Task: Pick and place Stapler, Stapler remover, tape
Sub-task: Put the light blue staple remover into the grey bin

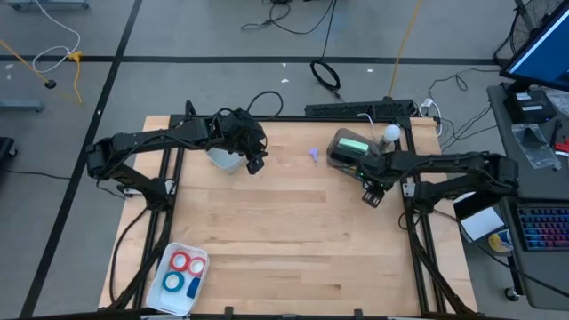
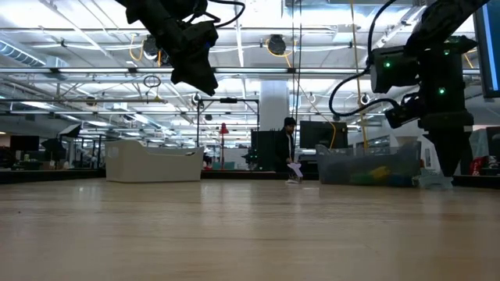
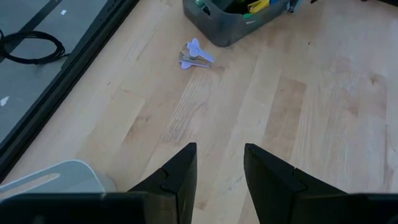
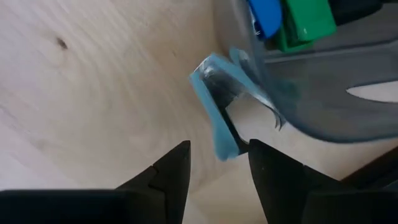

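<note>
A pale-blue stapler (image 4: pixel 214 99) lies on the table against the outer wall of the grey bin (image 1: pixel 348 149). My right gripper (image 4: pixel 219 152) points down over it, open, with its fingertips on either side of the stapler's near end; I see no touch. The purple stapler remover (image 1: pixel 314 155) lies on the table left of the bin and also shows in the left wrist view as the remover (image 3: pixel 196 56). My left gripper (image 1: pixel 258 164) hangs open and empty high above the table's far left part. Red and blue tape rolls (image 1: pixel 184 273) lie in a white tray.
A white tub (image 1: pixel 222 158) stands under my left arm at the far left. The grey bin holds green and blue items (image 4: pixel 292 18). The white tray (image 1: pixel 169 298) sits at the near left corner. Bare wood (image 1: pixel 293 231) spans the table's middle and near right.
</note>
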Available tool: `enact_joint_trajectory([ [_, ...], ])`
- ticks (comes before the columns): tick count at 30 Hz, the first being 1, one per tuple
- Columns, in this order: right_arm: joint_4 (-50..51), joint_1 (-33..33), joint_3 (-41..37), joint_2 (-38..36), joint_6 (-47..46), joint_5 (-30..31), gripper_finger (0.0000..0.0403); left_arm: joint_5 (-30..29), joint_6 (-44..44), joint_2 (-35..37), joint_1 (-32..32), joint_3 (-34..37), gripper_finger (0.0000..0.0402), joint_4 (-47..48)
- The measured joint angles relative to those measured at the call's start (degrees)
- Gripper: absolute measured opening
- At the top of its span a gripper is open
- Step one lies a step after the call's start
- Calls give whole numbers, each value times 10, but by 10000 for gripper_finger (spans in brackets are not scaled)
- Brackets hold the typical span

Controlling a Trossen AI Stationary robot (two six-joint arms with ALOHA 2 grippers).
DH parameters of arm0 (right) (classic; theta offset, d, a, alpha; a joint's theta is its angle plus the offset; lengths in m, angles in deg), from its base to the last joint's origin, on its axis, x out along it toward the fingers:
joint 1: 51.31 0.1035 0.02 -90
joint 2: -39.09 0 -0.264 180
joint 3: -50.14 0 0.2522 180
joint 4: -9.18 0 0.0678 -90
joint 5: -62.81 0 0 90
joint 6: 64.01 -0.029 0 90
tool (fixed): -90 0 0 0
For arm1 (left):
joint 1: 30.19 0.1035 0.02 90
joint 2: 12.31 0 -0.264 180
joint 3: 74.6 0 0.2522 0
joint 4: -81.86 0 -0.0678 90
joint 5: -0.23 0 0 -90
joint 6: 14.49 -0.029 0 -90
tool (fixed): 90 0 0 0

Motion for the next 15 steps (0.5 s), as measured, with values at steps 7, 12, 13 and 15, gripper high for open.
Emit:
enact_joint_trajectory([
  [7,-24,0,0,41,6,0,143,0,0,0,0,0,131,0],
  [12,-14,0,0,72,1,-4,115,0,0,0,0,0,131,0],
  [13,-9,0,0,75,0,-4,104,0,1,0,0,0,131,0],
  [15,-6,0,0,80,0,-5,77,0,1,0,0,0,131,0],
])
